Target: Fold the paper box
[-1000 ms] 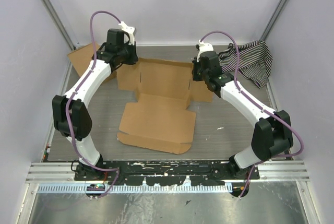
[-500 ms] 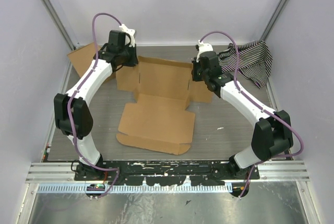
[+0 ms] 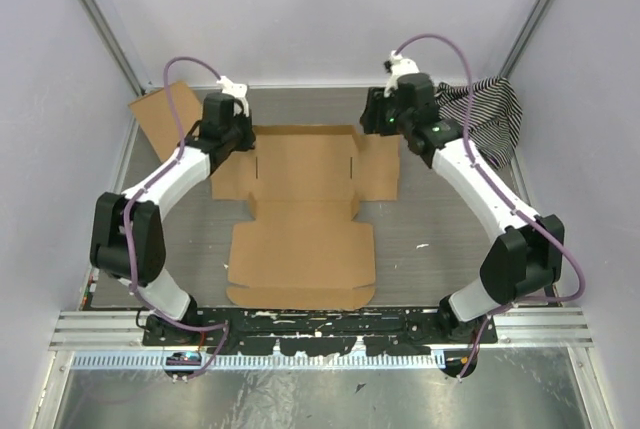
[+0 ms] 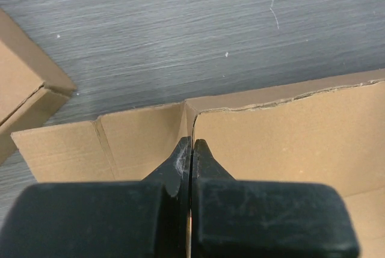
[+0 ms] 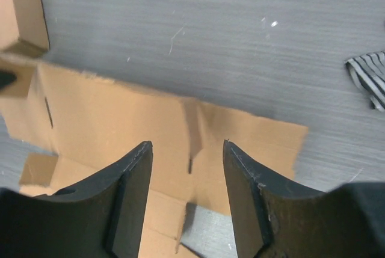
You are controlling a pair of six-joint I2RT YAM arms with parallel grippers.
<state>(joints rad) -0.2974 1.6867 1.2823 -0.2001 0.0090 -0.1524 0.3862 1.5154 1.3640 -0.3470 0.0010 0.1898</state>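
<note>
1. The paper box (image 3: 300, 214) lies opened out on the table (image 3: 440, 229), with its far panel raised. Its wide panel with the side flaps is the end farthest from the arm bases.
2. In the top view the left gripper (image 3: 236, 137) sits at the box's far left corner and the right gripper (image 3: 384, 125) at its far right corner. From up there, neither pair of fingers can be read.
3. The left wrist view settles the first. The left gripper (image 4: 192, 145) has its fingers pressed tight together, tips right over the slit between the box's main panel (image 4: 283, 132) and its side flap. No cardboard shows between them, and whether the tips touch the box cannot be told.
4. The right wrist view shows the right gripper (image 5: 187, 145) with its fingers well apart and holding nothing. It is above the box (image 5: 114, 113), over the crease of the side flap.
5. A striped cloth (image 3: 488, 114) lies beyond the box's far right corner, apart from it. The right wrist view catches only its edge (image 5: 368, 74).
6. A smaller cardboard piece (image 3: 158, 114) lies beyond the box's far left corner. In the left wrist view it (image 4: 21, 89) is near the flap, with bare table between them.
</note>
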